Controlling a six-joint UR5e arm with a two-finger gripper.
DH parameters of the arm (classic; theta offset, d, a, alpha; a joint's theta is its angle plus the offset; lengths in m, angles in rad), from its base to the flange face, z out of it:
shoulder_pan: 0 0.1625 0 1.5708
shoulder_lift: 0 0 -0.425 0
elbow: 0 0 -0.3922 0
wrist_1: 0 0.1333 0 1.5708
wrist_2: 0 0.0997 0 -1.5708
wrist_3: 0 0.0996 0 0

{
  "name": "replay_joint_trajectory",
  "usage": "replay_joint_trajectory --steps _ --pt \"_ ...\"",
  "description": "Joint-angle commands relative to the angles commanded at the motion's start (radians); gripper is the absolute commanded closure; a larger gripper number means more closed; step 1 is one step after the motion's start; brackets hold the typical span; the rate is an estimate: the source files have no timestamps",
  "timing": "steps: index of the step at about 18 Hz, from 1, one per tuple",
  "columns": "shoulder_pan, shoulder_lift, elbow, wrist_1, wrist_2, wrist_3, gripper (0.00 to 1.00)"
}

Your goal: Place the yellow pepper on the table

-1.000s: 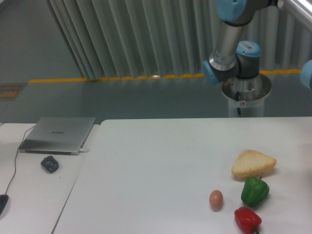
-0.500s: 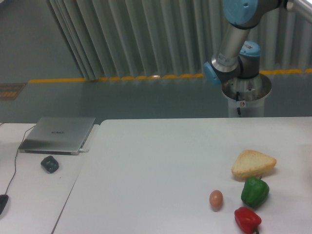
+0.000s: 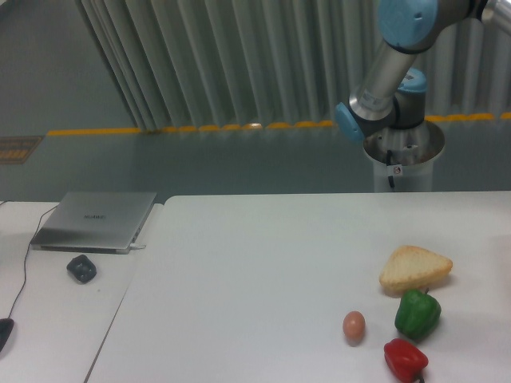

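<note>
The large white desk (image 3: 263, 271) fills the lower middle and right of the frame. On its lower right lie a wedge of bread (image 3: 414, 268), a green pepper (image 3: 417, 313) just below it, a red pepper (image 3: 406, 360) at the bottom edge, and a brown egg (image 3: 354, 325) just left of the green pepper. The yellow pepper is nowhere in view, so its place cannot be told. The robot arm (image 3: 391, 72) rises from its pedestal (image 3: 403, 155) behind the desk at the upper right and runs out of the top right corner; its tool is outside the frame, so how far it is open and whether it holds anything cannot be told. At the left, a smaller white side surface (image 3: 56, 319) carries a closed silver laptop (image 3: 96, 221) and a small dark object (image 3: 81, 268) just below it.
</note>
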Motion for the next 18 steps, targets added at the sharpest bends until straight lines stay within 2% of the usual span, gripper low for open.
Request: replay_joint_trajectory --steps 5,11,18 --pt "0.043 -0.002 -0.011 0.0 0.002 -0.113 0.0" --pt "0.081 -0.023 -0.011 0.017 0.005 -0.118 0.0" --pt "0.083 -0.046 -0.003 0.018 0.006 -0.15 0.0"
